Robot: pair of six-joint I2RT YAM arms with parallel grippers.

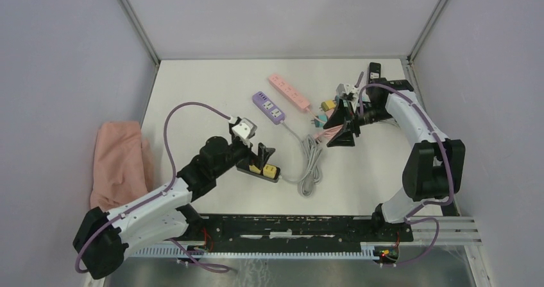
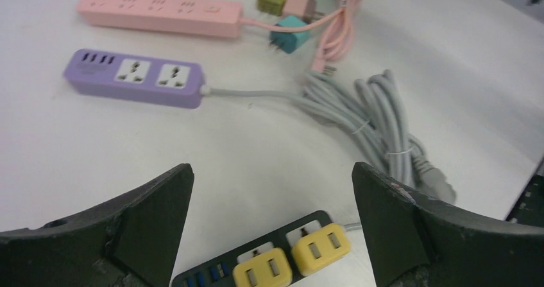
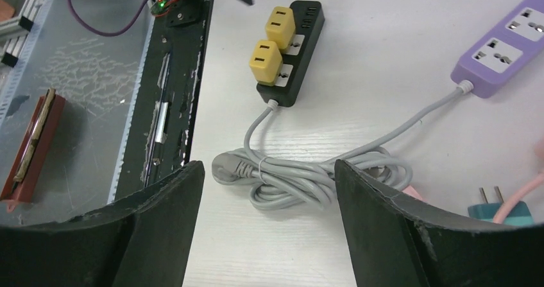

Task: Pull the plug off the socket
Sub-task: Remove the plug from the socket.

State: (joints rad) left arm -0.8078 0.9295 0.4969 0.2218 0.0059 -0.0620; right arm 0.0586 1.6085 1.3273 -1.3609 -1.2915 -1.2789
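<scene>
A black socket strip [image 1: 251,169] lies near the table's front, with two yellow plugs [image 1: 264,170] seated in it side by side. My left gripper [image 1: 260,155] hovers well above it, open, and nothing sits between its fingers. In the left wrist view the yellow plugs [image 2: 262,271] [image 2: 321,248] show low between the spread fingers, on the strip [image 2: 199,275]. My right gripper [image 1: 335,137] is farther right, open and empty, over a pink cord beside a grey cable. Its wrist view shows the strip [image 3: 306,40] and both plugs [image 3: 280,22] [image 3: 265,59] in the distance.
A purple socket strip [image 1: 269,107] and a pink one [image 1: 289,92] lie mid-table. A coiled grey cable [image 1: 311,162] runs from the black strip. Loose coloured plugs [image 1: 325,109] and a pink cord lie by the right gripper. A pink cloth [image 1: 119,162] sits at the left edge.
</scene>
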